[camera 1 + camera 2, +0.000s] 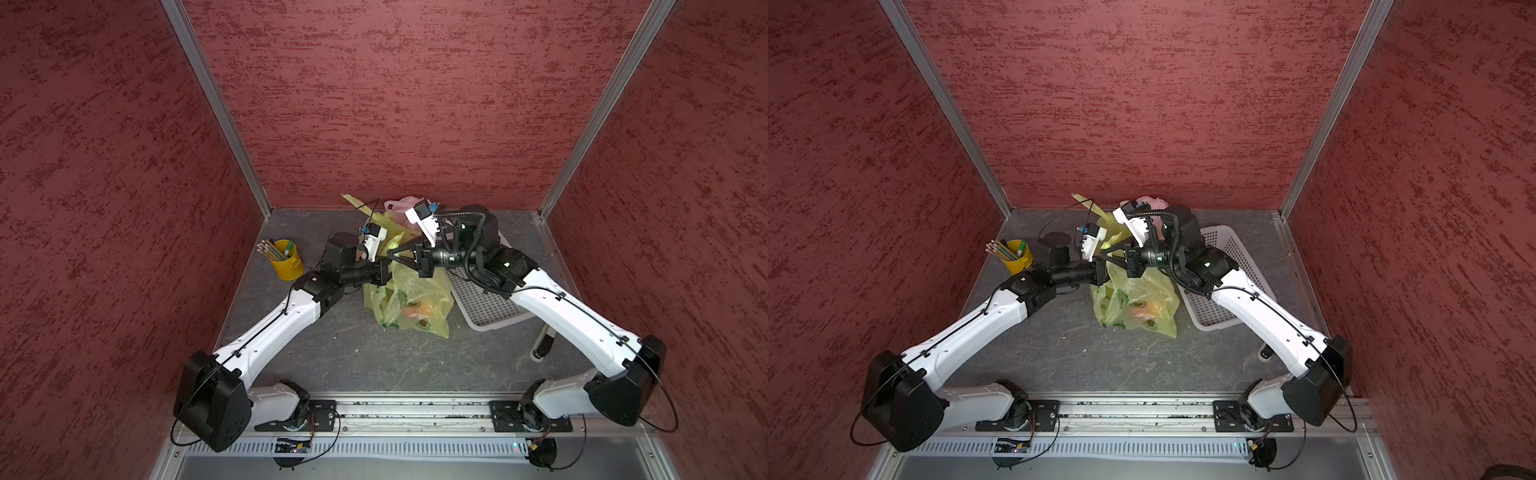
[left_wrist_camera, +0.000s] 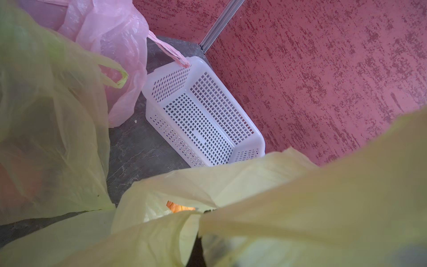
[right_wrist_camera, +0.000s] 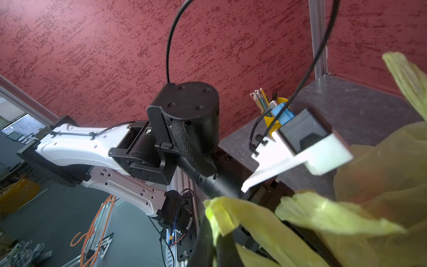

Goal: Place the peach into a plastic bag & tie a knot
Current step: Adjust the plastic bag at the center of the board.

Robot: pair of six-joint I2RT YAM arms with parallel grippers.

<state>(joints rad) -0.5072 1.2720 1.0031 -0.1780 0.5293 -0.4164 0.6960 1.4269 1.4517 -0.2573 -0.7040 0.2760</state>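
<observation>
**Right gripper** (image 1: 391,254): clenched on a twisted handle (image 3: 231,215) of the yellow bag (image 1: 409,291), held up over the bag's mouth.

**Left gripper** (image 1: 381,269): tip to tip with the right one, also clenched. Yellow film covers its fingers in the wrist view, so the grip cannot be seen directly. The taut film running off it suggests it holds another fold of the same bag.

**Peach** (image 1: 415,311): inside the bag, an orange patch showing through the film low in the sack, which rests on the table (image 1: 332,353). It also shows through the gap at the mouth in the left wrist view (image 2: 180,207).

**Progress:** the first part, peach into bag, appears done. The tying looks under way, with both handles gathered and raised, but no finished knot can be seen. The crossing, threading and pulling tight are judged still to come.

**Surroundings:** a white basket (image 2: 231,98) just beside the bag, a pink bag (image 2: 111,41) behind it, and a yellow pencil cup (image 1: 286,262) well apart.
</observation>
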